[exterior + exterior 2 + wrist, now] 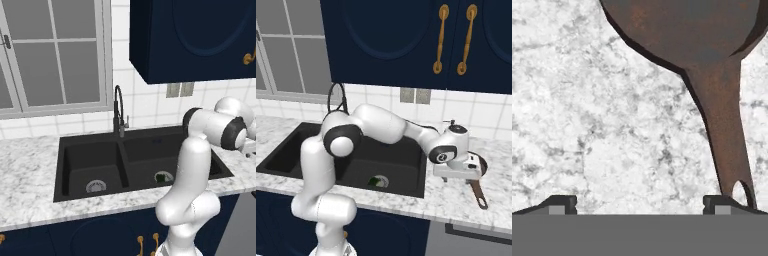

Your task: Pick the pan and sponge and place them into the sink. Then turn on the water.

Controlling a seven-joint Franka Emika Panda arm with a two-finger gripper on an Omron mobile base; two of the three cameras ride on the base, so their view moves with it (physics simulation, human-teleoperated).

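Pan [476, 165] sits on the worktop [456, 202] right of the sink [406, 175], well apart from the basins. Your hand [463, 172] hangs over it, jaws spread wide, holding nothing.

Hand view: pan bowl [682, 30] at top, handle [724, 125] running down toward the right fingertip [722, 204]. Handle's hanging hole is just beside that tip. Left fingertip [559, 204] is over bare marble. So the jaws do not straddle the handle yet; it lies off to one side of centre.

Sponge [375, 182] looks to be down in the right basin already, a dark green patch by the drain; also seen from the left base camera [161, 177]. Too small to be sure. No water runs from the faucet [118, 112].

Handling, as judgement:
- Pan looks rigid, likely metal, probably the heaviest item here. No give under the fingers.
- Handle is thin and smooth; expect it to twist in the grip if you take it near the hole end, since the bowl's weight hangs far out.
- Better hold: on the handle close to where it meets the bowl, jaws across its width. Less swing.
- Rim grip is possible, but the low wall gives little to pinch.
- You'd want to shift the hand sideways to centre the handle before closing.
- Lift level; a tilted pan may clip the sink edge.
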